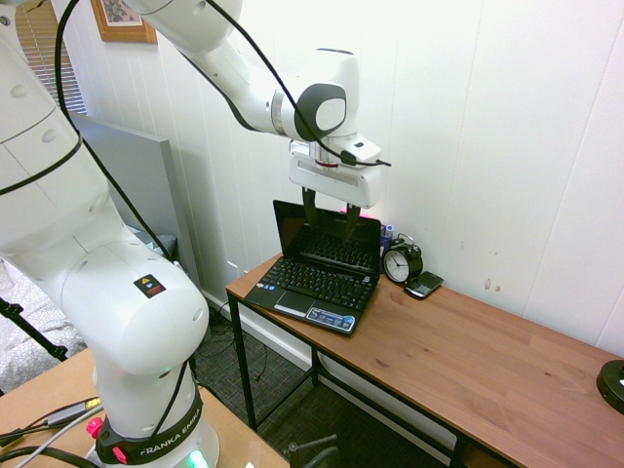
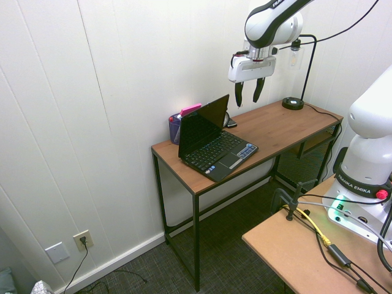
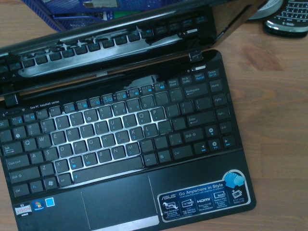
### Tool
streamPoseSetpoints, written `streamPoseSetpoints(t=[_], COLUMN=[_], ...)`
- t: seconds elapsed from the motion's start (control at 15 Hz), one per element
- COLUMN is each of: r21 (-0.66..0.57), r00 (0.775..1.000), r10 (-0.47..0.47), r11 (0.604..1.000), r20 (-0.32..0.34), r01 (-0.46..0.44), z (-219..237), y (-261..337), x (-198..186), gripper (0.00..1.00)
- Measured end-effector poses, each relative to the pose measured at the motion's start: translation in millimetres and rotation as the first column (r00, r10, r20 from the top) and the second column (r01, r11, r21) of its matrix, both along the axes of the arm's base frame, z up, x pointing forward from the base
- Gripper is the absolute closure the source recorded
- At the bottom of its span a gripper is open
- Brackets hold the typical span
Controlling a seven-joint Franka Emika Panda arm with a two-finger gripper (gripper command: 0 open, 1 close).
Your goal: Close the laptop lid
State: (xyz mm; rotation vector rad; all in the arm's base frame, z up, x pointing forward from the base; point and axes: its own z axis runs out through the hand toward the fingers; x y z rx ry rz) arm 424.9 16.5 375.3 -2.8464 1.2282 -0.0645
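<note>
Black netbook's laptop lid (image 2: 204, 124) stands open on a wooden desk (image 2: 282, 131), a purple pen cup (image 2: 174, 128) holding a pink item behind, as the gripper (image 2: 248, 98) hangs spread-fingered above.

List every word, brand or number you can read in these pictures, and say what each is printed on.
"FRANKA EMIKA" – arm base.
"ASUS", "Go Anywhere in Style", "HDMI" – palmrest sticker.
"Eee PC Seashell series" – strip above the keys.
"Backspace", "Enter", "Shift", "Caps Lock", letters – keyboard.
Clock numerals, phone keys, small stickers: too small or blurred.
</note>
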Motion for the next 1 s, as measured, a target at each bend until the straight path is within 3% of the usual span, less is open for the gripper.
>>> streamPoseSetpoints(t=[0.2, 0.47, 0.73, 0.8, 1.0], r21=[-0.027, -0.055, -0.046, -0.046, -0.031], r00=[1.0, 0.994, 0.981, 0.982, 0.988], r10=[0.003, 0.042, 0.096, 0.1, 0.11], r11=[1.0, 0.998, 0.995, 0.995, 0.994], r20=[0.007, 0.103, 0.17, 0.158, 0.104], r01=[-0.003, -0.037, -0.089, -0.094, -0.108], z=[3, 46, 55, 45, 4], y=[1, 30, 75, 82, 96], x=[2, 28, 90, 109, 144], gripper=[0.0, 0.0, 0.0, 1.0, 1.0])
